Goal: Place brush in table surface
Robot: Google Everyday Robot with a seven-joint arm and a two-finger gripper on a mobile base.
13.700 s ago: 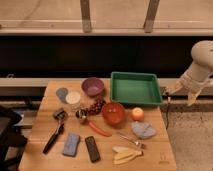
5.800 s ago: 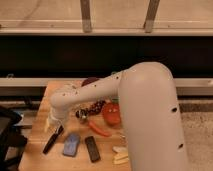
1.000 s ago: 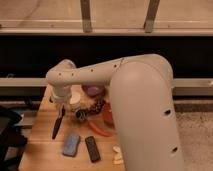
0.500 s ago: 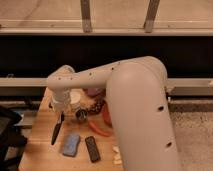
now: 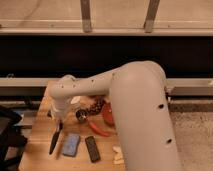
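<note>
Compared with half a second ago, lowered further: brush (image 5: 54,139) now slanting down toward the left-front part of the table surface (image 5: 37,145), lower end seemingly at or just above the wood, contact not clear. Upper end of the brush tucked under the gripper (image 5: 57,118), hanging over the left side of the tabletop at the end of the big white arm (image 5: 135,110). Apparently clamped on the top of the brush handle; fingers themselves hidden by the wrist.

Just right of the brush, lying flat on the wood: blue-grey pad (image 5: 70,144), and next to that the black remote (image 5: 92,148), angled slightly. Behind them, near the gripper: small round metallic piece (image 5: 81,116), then a cluster of dark grapes (image 5: 95,106) half covered by the arm. Red bowl (image 5: 108,114) peeking out beside the arm, with a long red pepper (image 5: 100,130) in front of it. Pale banana pieces (image 5: 117,154) at the front edge, partly hidden. Most of the right half of the table blocked by the arm.
</note>
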